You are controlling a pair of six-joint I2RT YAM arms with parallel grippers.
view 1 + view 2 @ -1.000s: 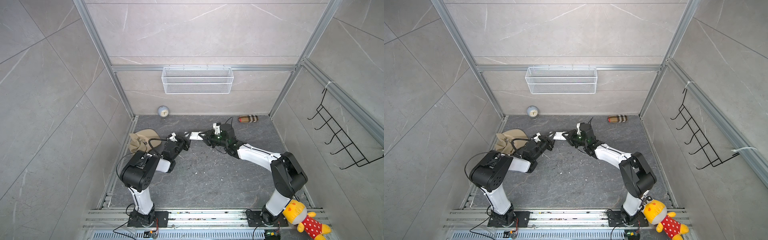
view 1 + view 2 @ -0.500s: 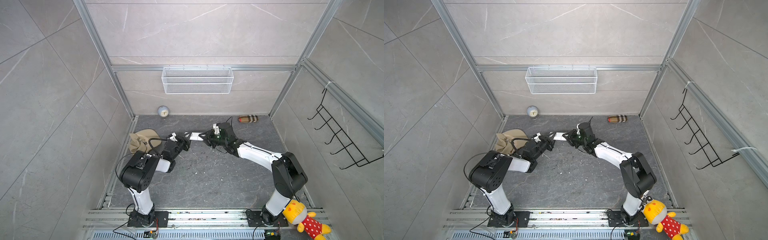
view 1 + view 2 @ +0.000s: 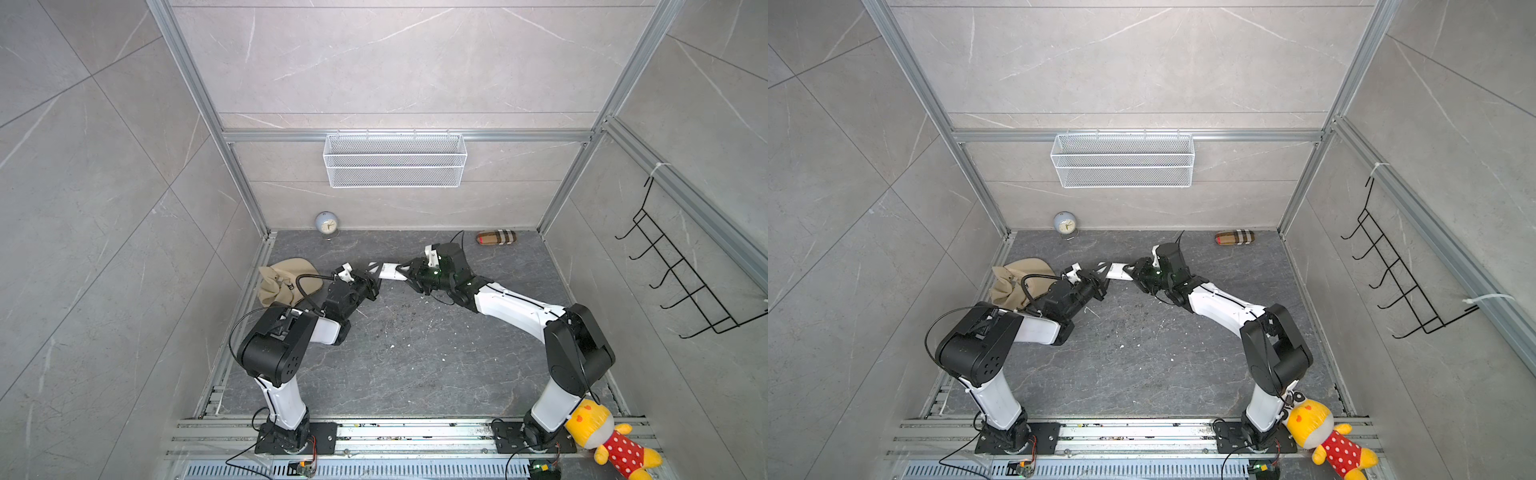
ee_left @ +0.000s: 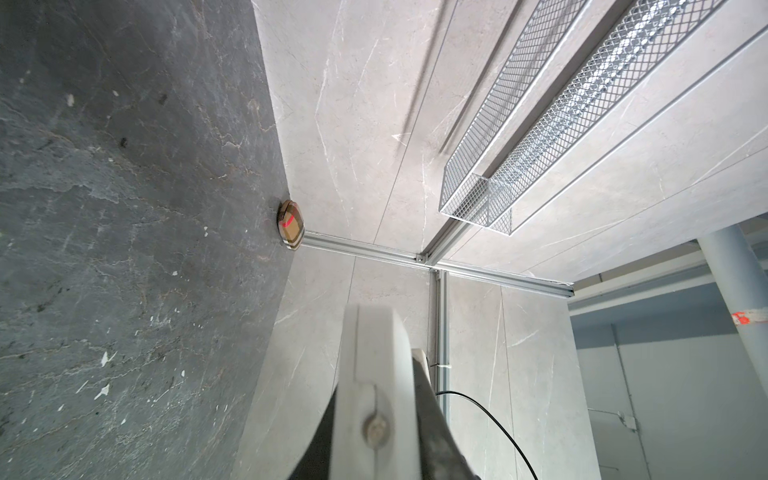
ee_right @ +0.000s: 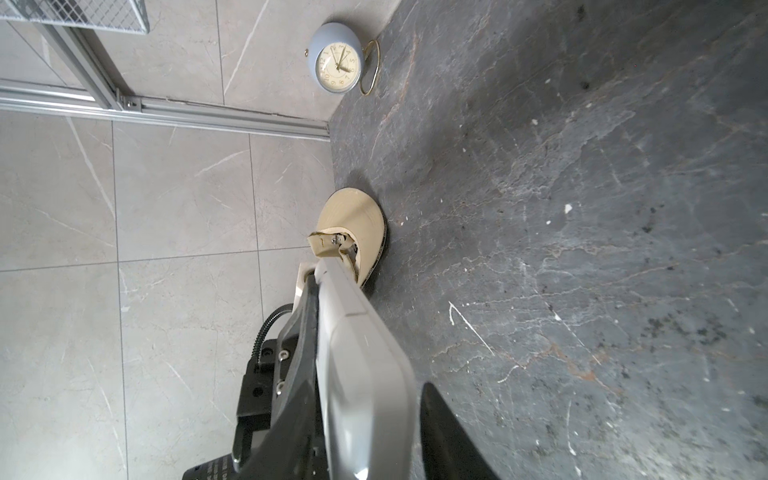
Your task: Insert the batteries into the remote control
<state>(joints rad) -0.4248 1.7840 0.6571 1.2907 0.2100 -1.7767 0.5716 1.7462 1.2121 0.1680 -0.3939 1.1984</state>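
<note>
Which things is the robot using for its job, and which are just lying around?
For the job: white oblong plastic remote control, between left end effector and right end effector; no batteries visible.
Just lying about: round pale-blue alarm clock, beige cloth cap, tan checked pouch, yellow plush toy, white wire-mesh basket.

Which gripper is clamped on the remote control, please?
The left gripper: it is clamped shut on the remote control, whereas the right gripper shows a gap beside it.

White oblong plastic remote control, blurred in the left wrist view, runs off the picture's edge. In a top view, left gripper and right gripper hide its ends. Beige fabric cap behind it is partly covered.
</note>
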